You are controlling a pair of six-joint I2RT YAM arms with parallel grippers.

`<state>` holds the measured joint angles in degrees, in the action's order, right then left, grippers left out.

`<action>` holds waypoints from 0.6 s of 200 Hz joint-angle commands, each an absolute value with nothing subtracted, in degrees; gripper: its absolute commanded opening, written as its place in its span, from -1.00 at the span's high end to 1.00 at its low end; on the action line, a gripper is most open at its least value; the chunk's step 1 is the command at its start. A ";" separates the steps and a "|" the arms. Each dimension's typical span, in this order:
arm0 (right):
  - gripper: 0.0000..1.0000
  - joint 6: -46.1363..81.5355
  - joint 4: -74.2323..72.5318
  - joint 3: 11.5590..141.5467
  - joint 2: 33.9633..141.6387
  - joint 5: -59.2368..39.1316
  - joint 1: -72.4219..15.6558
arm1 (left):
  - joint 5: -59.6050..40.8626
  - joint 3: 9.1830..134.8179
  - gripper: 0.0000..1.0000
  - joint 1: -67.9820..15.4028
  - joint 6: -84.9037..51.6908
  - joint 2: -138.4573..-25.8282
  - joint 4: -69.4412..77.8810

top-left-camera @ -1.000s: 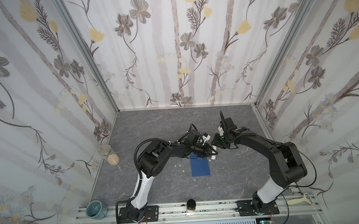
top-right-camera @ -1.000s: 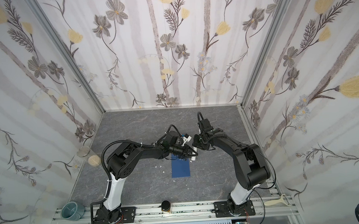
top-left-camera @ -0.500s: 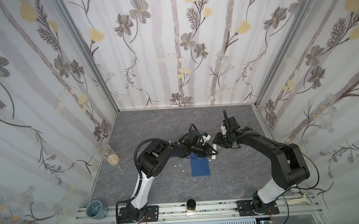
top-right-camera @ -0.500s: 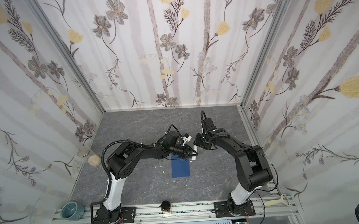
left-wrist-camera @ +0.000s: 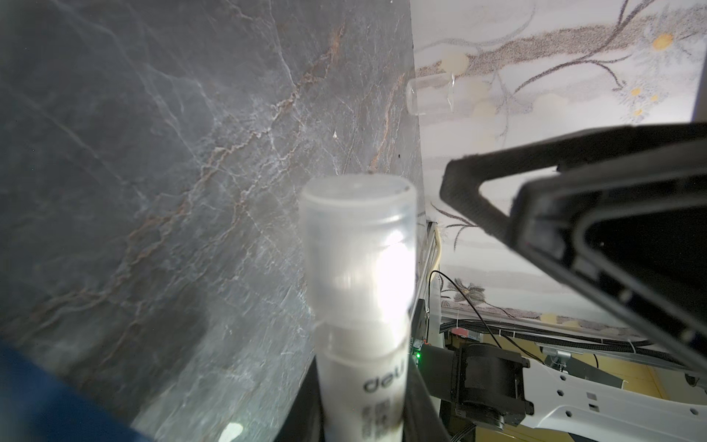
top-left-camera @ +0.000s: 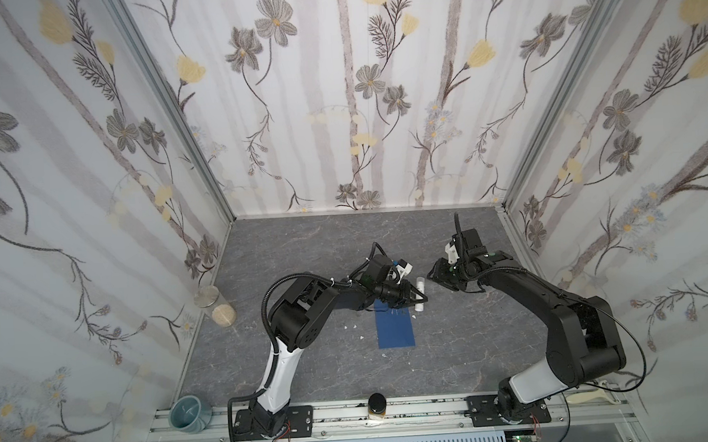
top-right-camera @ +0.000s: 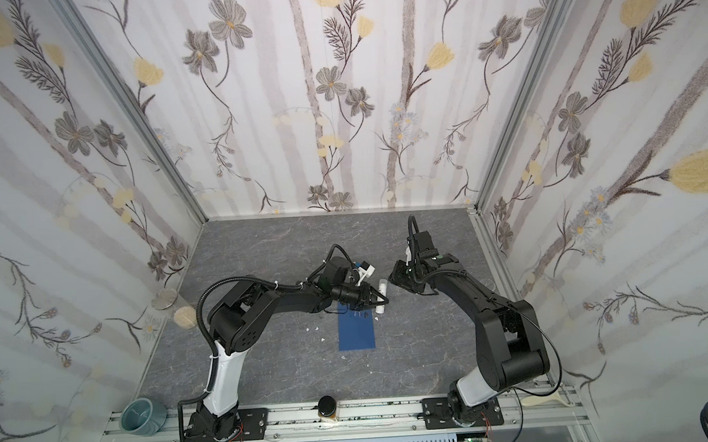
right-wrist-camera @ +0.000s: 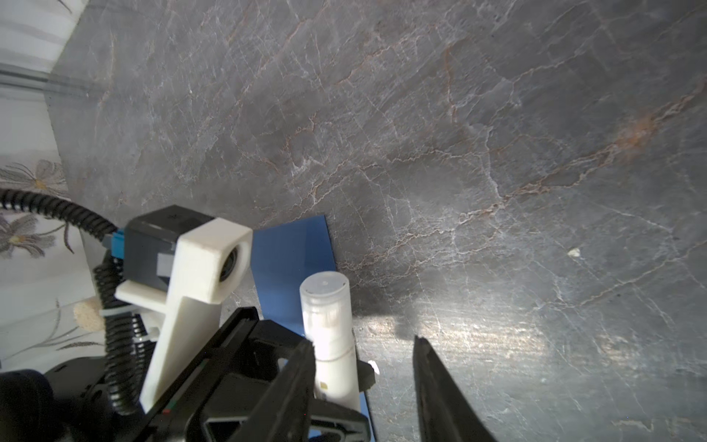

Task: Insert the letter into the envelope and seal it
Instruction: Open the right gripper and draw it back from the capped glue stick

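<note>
The dark blue envelope (top-left-camera: 395, 330) (top-right-camera: 356, 334) lies flat mid-table, flap end under my left gripper. The letter is hidden from every view. My left gripper (top-left-camera: 416, 298) (top-right-camera: 379, 300) (left-wrist-camera: 363, 402) is shut on a white glue stick (top-left-camera: 419, 295) (left-wrist-camera: 359, 268) (right-wrist-camera: 327, 306), whose translucent cap is on and which hangs over the envelope's (right-wrist-camera: 290, 252) far right corner. My right gripper (top-left-camera: 434, 275) (top-right-camera: 394, 276) (right-wrist-camera: 363, 340) stands open just right of the stick, with nothing between its fingers. One of those fingers (left-wrist-camera: 497, 199) shows in the left wrist view.
White paper scraps (top-left-camera: 351, 326) dot the table left of the envelope. A corked glass jar (top-left-camera: 215, 304) lies at the left wall, and a clear glass (left-wrist-camera: 430, 95) by the right wall. A teal cup (top-left-camera: 189, 411) and a small dark jar (top-left-camera: 377, 403) sit at the front rail.
My right gripper has drawn back to the right, away from the glue stick's cap end. The left gripper and the stick have stayed in place.
</note>
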<state>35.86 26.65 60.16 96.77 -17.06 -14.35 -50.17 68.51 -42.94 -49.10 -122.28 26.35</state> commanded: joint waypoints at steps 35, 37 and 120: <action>0.96 27.76 25.78 68.71 101.92 -18.45 -11.51 | -51.57 67.16 1.00 -43.81 -48.08 -120.33 28.04; 0.98 27.48 25.82 68.99 102.23 -18.45 -11.51 | -51.59 67.13 1.00 -43.85 -48.08 -120.26 28.04; 1.00 23.60 26.55 71.65 108.30 -22.32 -13.81 | -50.64 67.77 1.00 -44.38 -48.34 -120.18 27.95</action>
<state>25.26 27.29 72.34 108.03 -20.73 -12.93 -50.76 67.26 -44.42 -49.01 -120.66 26.35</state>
